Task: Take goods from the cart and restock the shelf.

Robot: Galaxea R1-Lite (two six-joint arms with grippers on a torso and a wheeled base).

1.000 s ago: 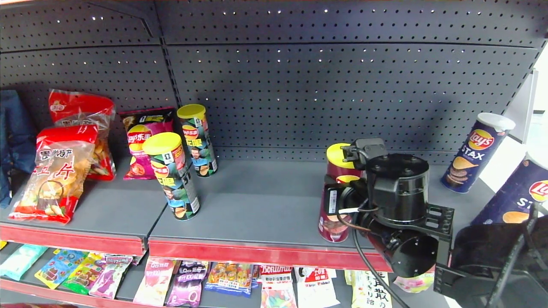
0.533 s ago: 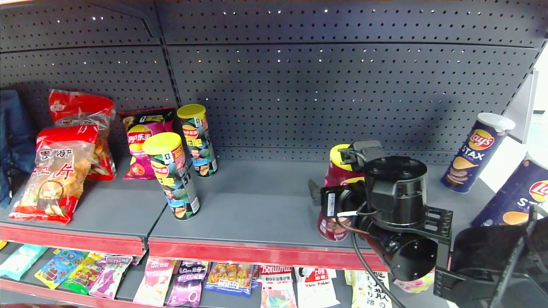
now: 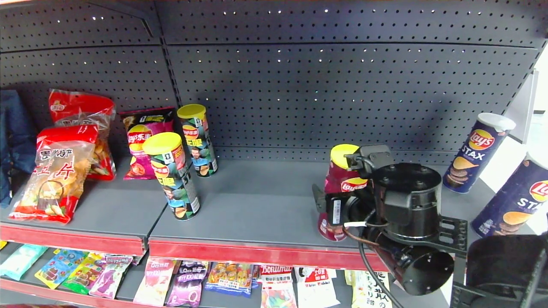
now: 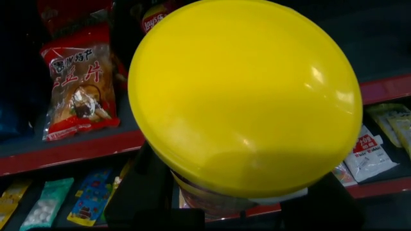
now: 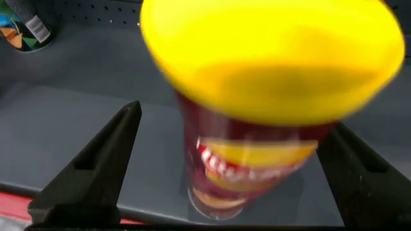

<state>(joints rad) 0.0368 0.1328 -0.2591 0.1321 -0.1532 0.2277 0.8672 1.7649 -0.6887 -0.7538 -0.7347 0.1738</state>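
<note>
Shelf (image 3: 257,201) of grey metal bears a red can (image 3: 342,182) with a yellow lid, standing near the front edge, lower right of centre in the head view. The right gripper (image 5: 234,122) straddles it, fingers spread with a gap on each side. In the left wrist view, the left gripper (image 4: 234,205) pinches a second can (image 4: 244,96), also yellow-lidded, in front of the shelving. Two blue cans (image 3: 477,149) stand at far right, snack bags (image 3: 55,175) at far left.

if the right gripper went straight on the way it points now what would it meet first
The red can: it sits right ahead, between the right gripper's open jaws. Past it looks like bare shelf, though depth is hard to judge.
</note>
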